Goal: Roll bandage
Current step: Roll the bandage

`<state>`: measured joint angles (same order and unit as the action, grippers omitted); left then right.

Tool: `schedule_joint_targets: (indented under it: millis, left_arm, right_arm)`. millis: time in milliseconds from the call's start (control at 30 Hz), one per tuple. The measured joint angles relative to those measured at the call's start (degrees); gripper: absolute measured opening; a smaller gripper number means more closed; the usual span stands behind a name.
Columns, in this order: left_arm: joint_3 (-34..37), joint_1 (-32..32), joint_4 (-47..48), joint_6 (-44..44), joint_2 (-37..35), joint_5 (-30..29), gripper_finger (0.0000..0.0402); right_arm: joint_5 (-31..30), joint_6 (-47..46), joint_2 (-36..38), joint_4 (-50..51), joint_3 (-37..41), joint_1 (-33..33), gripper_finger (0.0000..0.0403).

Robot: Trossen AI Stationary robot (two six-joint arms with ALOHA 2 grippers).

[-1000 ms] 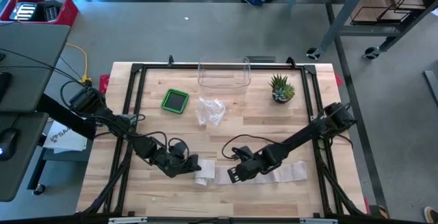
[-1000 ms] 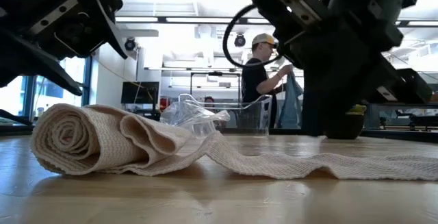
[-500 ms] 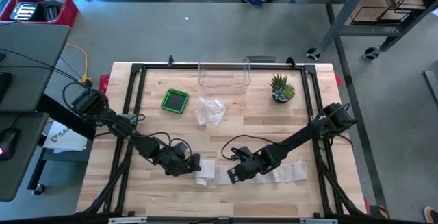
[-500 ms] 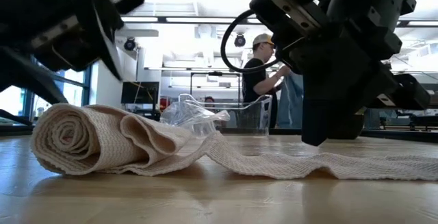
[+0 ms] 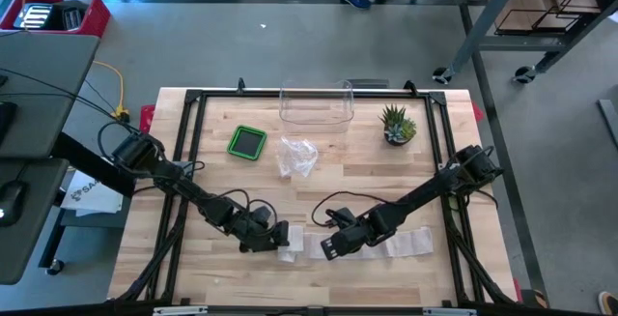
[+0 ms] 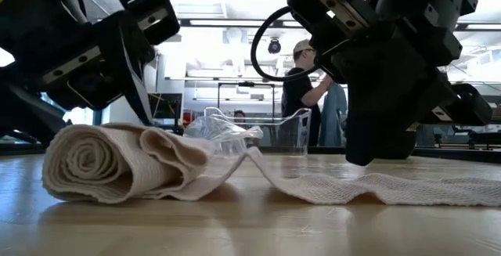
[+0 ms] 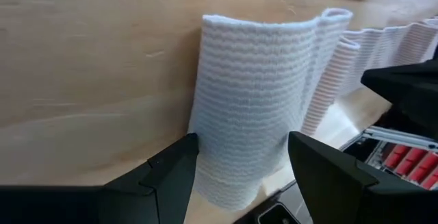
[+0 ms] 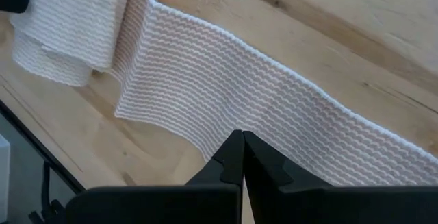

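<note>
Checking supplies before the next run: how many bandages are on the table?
1. The bandage lies near the table's front edge, its rolled end by the left gripper, its flat tail under the right gripper. No other shows.

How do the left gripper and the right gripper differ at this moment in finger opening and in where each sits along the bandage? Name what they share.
Opening: the left gripper has its fingers spread wide; the right gripper has its fingers closed together.
Position: the left gripper straddles the rolled end of the bandage; the right gripper sits over the flat unrolled strip.
Shared: both are dark two-finger grippers held low over the wooden table.
</note>
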<state>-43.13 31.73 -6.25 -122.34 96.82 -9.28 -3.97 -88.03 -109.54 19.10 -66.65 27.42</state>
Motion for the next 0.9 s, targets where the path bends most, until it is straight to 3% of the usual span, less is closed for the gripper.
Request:
schedule_joint_targets:
  millis: [600, 700, 833, 900]
  left_arm:
    - [0.0, -1.25, 6.13, 0.37, -0.02, -0.27, 0.0209]
    - [-0.02, -1.33, 6.41, 0.96, -0.04, -0.23, 0.0159]
    - [-0.08, -1.03, 7.2, 1.14, -0.12, -0.4, 0.0039]
    - [-0.09, -0.77, 7.2, 1.1, -0.15, -1.14, 0.0022]
  right_arm:
    - [0.55, 0.02, 0.0, -0.59, 0.0, -0.02, 0.0]
    - [0.55, 0.02, 0.0, -0.57, 0.0, 0.0, 0.0]
    - [-0.06, -0.45, 0.0, -1.13, 0.0, -0.02, 0.0]
    - [-0.07, -0.48, 0.0, -1.17, 0.0, -0.02, 0.0]
